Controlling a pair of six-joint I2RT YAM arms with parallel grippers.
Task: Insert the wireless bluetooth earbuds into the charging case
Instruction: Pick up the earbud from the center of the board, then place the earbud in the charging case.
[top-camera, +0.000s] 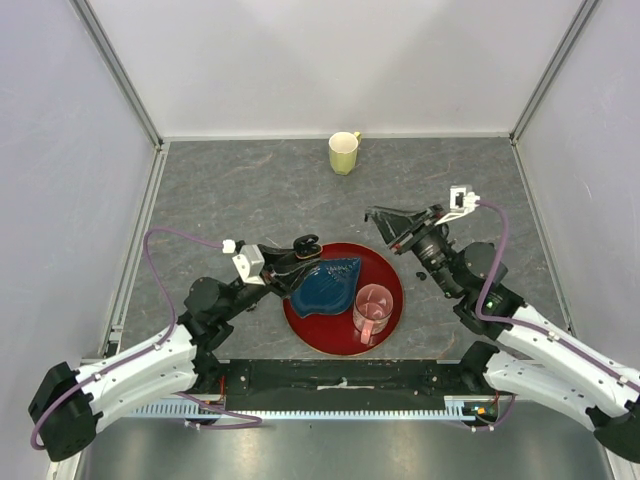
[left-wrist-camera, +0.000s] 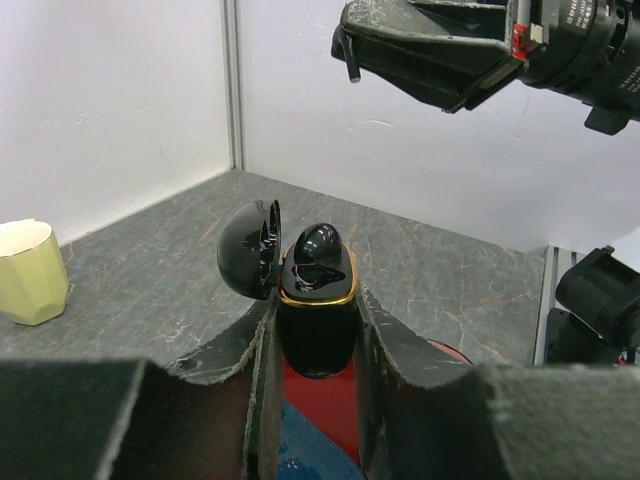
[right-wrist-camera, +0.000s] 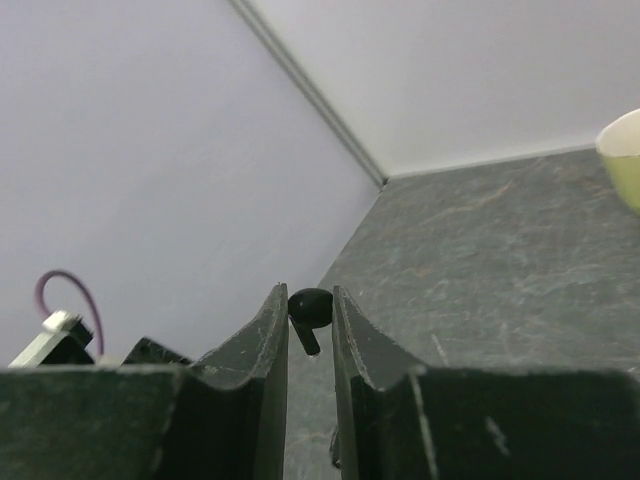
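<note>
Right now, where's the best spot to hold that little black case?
Hold the case by its lower body, under the gold rim, pinched from both sides, as the left gripper does. Its lid hangs open, so this keeps the opening free for the earbud in the right gripper.

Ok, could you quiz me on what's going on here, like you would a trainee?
1. True or false: the charging case in the left pincer has its lid shut.
2. Which small black thing does the right pincer pinch?
3. The yellow cup: A) lies on its side B) stands upright C) hangs from a pincer.
Key: 1 false, the lid is open; 2 an earbud; 3 B.
</note>
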